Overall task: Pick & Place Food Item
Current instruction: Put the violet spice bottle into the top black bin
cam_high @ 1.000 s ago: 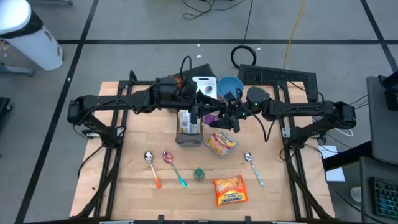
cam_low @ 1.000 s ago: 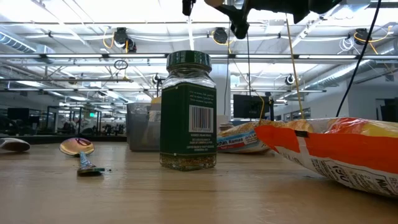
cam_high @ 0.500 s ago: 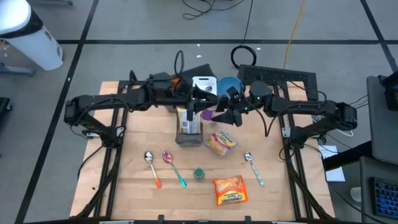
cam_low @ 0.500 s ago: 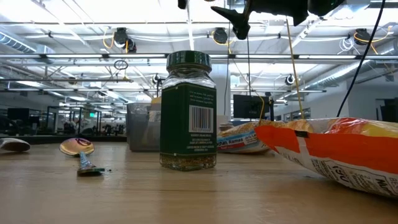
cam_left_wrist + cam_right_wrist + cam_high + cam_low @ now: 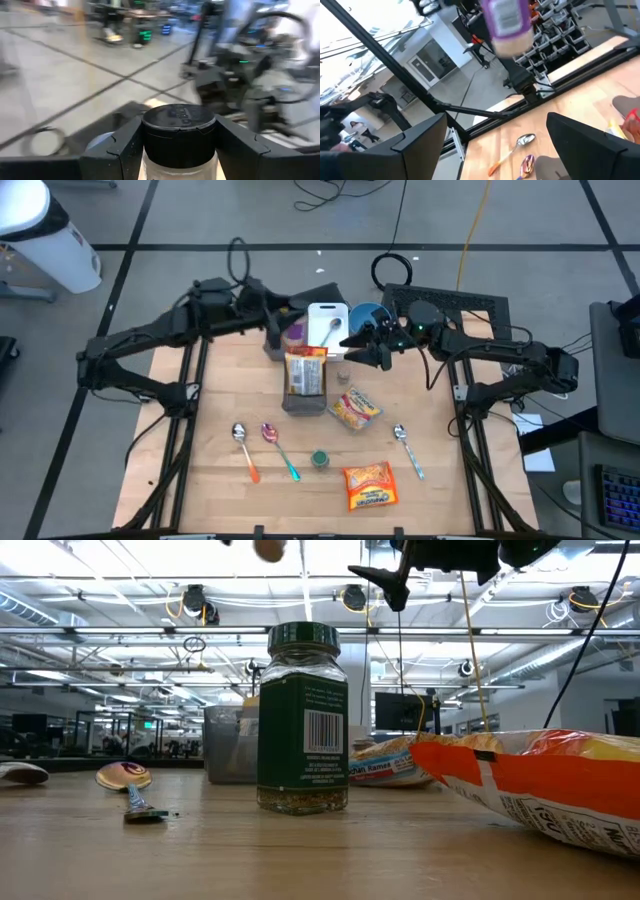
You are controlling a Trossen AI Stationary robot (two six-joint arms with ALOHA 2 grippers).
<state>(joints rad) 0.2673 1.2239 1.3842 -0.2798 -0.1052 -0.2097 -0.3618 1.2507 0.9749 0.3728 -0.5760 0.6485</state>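
You are partway through: your left gripper [image 5: 175, 150] is pinching a purple-labelled jar [image 5: 293, 338] in its fingers, carrying it above the tabletop [image 5: 220, 470]'s far edge; placing remains; your right gripper [image 5: 352, 346], fingers spread and empty, is hovering nearby.

Four spoons [image 5: 243, 448], two snack bags [image 5: 368, 485], two spice jars [image 5: 320, 459], one clear bin [image 5: 305, 385], one blue bowl [image 5: 368, 317].

the left gripper [image 5: 277, 337] is raised at the bench's far side, fingers clamped. the right gripper [image 5: 357, 347] hovers nearby, jaws spread wide.
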